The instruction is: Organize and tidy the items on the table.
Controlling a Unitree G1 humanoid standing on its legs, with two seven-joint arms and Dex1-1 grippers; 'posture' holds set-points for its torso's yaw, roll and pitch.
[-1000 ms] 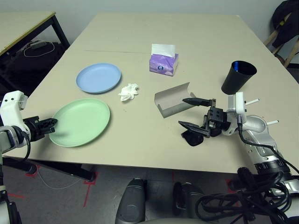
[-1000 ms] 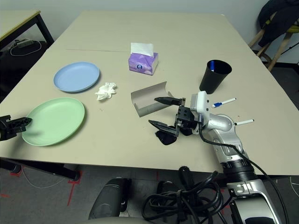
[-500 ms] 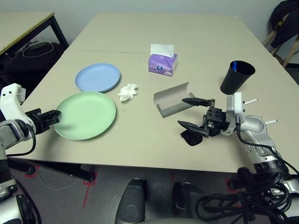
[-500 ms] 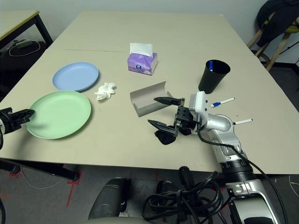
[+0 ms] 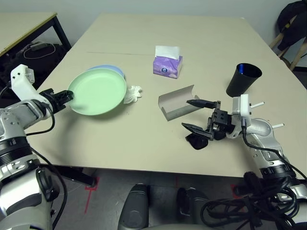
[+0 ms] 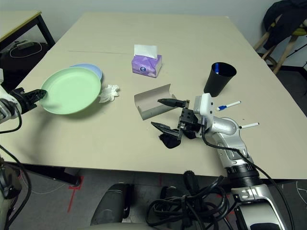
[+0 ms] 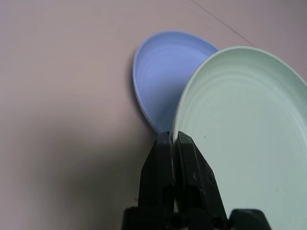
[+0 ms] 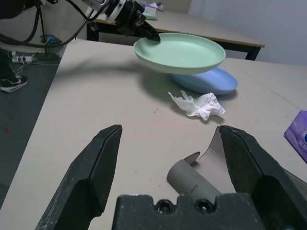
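My left gripper [image 5: 67,96] is shut on the left rim of the pale-green plate [image 5: 98,91] and holds it in the air. The plate overlaps the light-blue plate [image 7: 163,72], which lies on the table [image 5: 120,143] beneath it. A crumpled white tissue wad [image 5: 133,93] lies just right of both plates. My right gripper [image 5: 188,114] stands open and empty between the open grey glasses case [image 5: 176,102] and the black sunglasses [image 5: 195,141]. The black cup [image 5: 243,79] stands upright behind my right wrist, with a blue-white pen [image 6: 229,105] beside it.
A purple tissue box [image 5: 168,64] stands at mid-table behind the case. A smaller black-legged desk [image 5: 24,24] is off to the far left, and a chair with dark clothing [image 5: 292,28] sits past the table's far right corner.
My left gripper has lifted the green plate off the table's near left edge and carried it away from me, over the blue plate. The right arm has stayed still.
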